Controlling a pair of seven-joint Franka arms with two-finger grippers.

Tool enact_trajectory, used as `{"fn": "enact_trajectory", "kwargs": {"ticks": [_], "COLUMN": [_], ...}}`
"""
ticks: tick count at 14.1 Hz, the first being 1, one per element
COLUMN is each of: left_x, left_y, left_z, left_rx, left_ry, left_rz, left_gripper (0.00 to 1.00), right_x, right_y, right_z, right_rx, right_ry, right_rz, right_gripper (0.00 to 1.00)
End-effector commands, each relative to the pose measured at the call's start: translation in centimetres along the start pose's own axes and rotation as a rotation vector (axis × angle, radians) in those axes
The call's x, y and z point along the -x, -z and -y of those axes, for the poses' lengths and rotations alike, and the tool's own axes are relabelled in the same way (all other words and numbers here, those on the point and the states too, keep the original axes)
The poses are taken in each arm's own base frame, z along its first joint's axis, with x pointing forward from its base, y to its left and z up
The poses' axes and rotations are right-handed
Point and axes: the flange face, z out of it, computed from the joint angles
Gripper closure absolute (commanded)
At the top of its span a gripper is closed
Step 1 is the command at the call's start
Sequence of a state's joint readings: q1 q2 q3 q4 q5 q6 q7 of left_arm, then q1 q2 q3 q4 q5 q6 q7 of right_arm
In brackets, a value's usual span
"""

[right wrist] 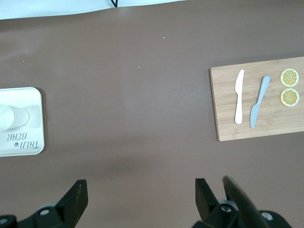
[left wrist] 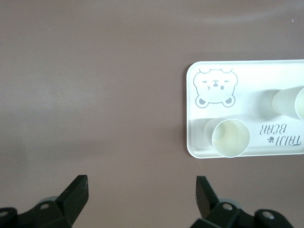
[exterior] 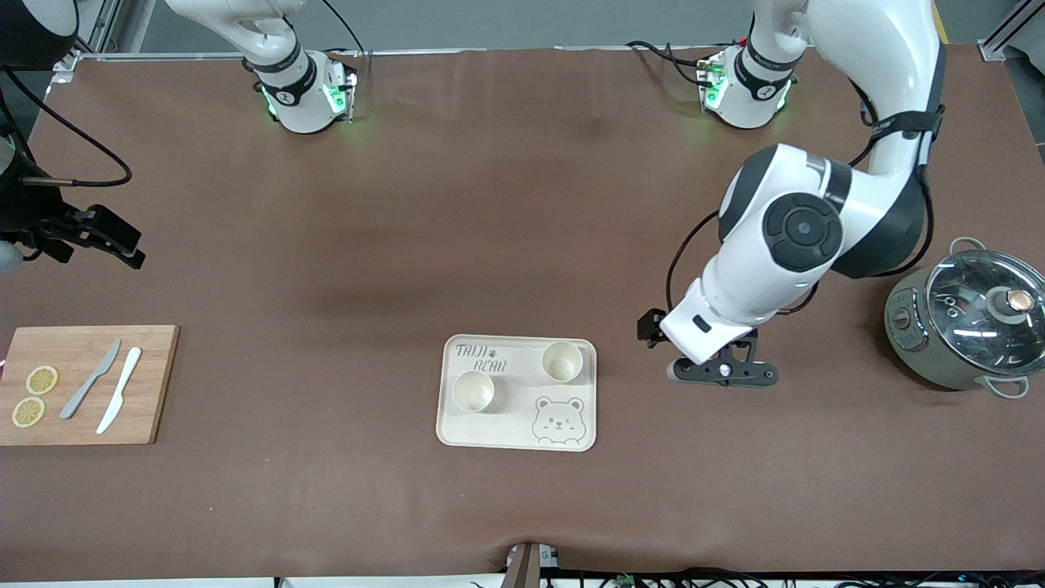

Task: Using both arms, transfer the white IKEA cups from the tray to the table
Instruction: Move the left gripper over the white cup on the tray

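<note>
Two white IKEA cups stand upright on the cream bear tray [exterior: 506,429] in the middle of the table. One cup [exterior: 473,391] is nearer the front camera, the other cup [exterior: 562,362] is toward the left arm's end. My left gripper [exterior: 722,373] is open and empty over the bare table beside the tray. Its wrist view [left wrist: 141,194] shows both cups [left wrist: 231,137] [left wrist: 289,102] on the tray [left wrist: 251,80]. My right gripper [exterior: 98,237] is open and empty at the right arm's end of the table. Its wrist view [right wrist: 141,194] shows the tray's edge [right wrist: 19,95] and one cup [right wrist: 12,116].
A wooden cutting board [exterior: 155,384] with two knives and two lemon slices lies at the right arm's end; it also shows in the right wrist view [right wrist: 223,109]. A grey-green pot with a glass lid [exterior: 967,318] stands at the left arm's end.
</note>
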State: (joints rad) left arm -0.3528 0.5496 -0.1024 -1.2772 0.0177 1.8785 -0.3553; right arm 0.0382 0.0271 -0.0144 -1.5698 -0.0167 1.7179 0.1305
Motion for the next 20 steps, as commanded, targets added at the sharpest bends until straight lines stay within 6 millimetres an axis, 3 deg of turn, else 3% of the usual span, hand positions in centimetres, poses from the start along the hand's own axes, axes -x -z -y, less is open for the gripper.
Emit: {"fn": "enact_trajectory", "kwargs": {"ticks": [1, 5, 12, 15, 16, 20], "left_x": [-0.5, -0.2, 0.0, 0.3, 0.9, 1.5], "left_y": [-2.1, -7.0, -13.6, -15.6, -16.5, -17.8], "left_z": [-1.9, -5.3, -8.0, -8.4, -9.3, -10.9], "left_rx": [0.001, -0.006, -0.022, -0.056, -0.065, -0.068], "left_ry": [-0.003, -0.012, -0.032, -0.022, -0.022, 0.001], "left_rz": [-0.007, -0.027, -0.053, -0.056, -0.051, -0.075], "left_gripper": [0.00, 0.00, 0.00, 0.00, 0.00, 0.00], "right_x": [0.2, 0.2, 0.2, 0.3, 0.3, 0.2], "right_y": [0.1, -0.1, -0.2, -0.3, -0.3, -0.4], "right_z": [-0.2, -0.1, -0.1, -0.1, -0.1, -0.1], "right_rx": [0.000, 0.000, 0.002, 0.002, 0.002, 0.002], "right_ry": [-0.004, -0.004, -0.005, -0.005, -0.005, -0.005], "right_rz": [0.005, 0.009, 0.021, 0.024, 0.024, 0.024], "right_gripper": [0.00, 0.00, 0.00, 0.00, 0.00, 0.00]}}
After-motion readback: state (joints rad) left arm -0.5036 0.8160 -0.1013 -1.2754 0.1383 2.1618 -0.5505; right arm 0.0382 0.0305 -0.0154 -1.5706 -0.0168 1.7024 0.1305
